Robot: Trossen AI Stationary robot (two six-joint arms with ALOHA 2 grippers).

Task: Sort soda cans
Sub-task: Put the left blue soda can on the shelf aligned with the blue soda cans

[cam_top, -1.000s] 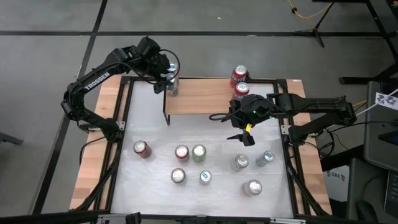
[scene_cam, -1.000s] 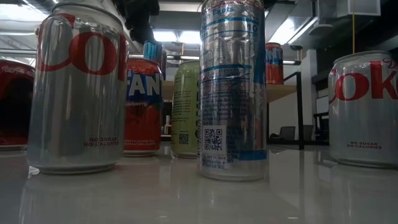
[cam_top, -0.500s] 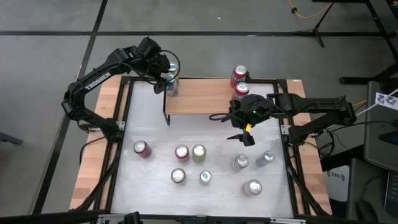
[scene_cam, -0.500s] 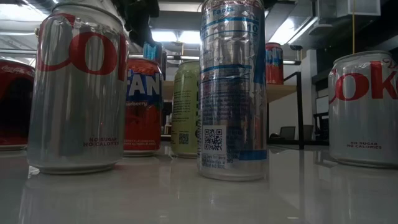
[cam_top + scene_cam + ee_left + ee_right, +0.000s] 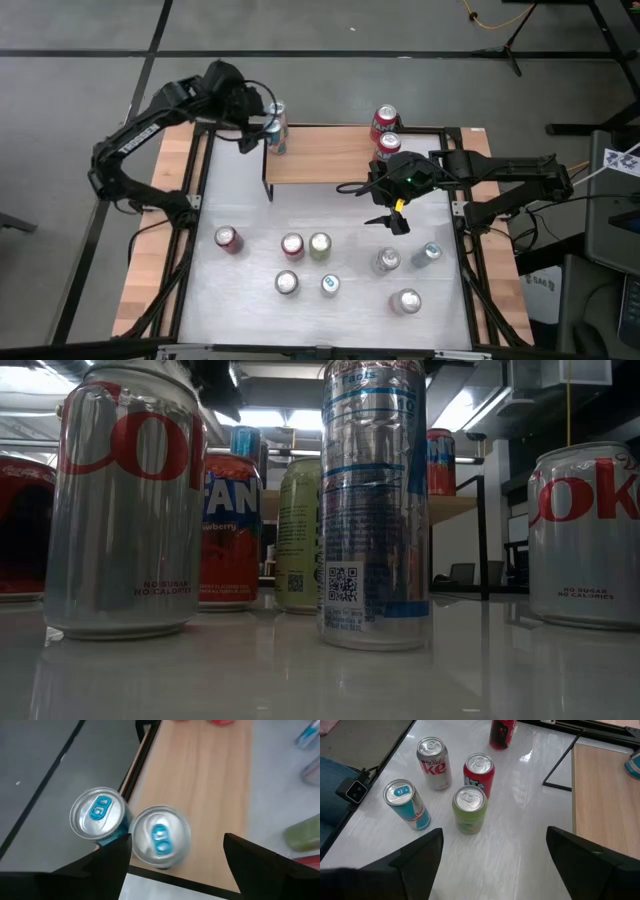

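soda cans stand in three clusters in the high view: eight on the white table (image 5: 250, 200) across the lower middle of the frame, among them a red can (image 5: 228, 238) at the left and a yellow-green can (image 5: 320, 245) near the centre. two blue-topped cans (image 5: 276, 118) sit at the upper-left corner of the wooden shelf (image 5: 330, 155), and two red cans (image 5: 386, 124) at its upper right. left gripper (image 5: 246, 122), upper left of the frame, hangs just left of the blue-topped pair, fingers spread wide and holding nothing. right gripper (image 5: 392, 220), right of centre, hovers above the table, fingers wide apart and empty.
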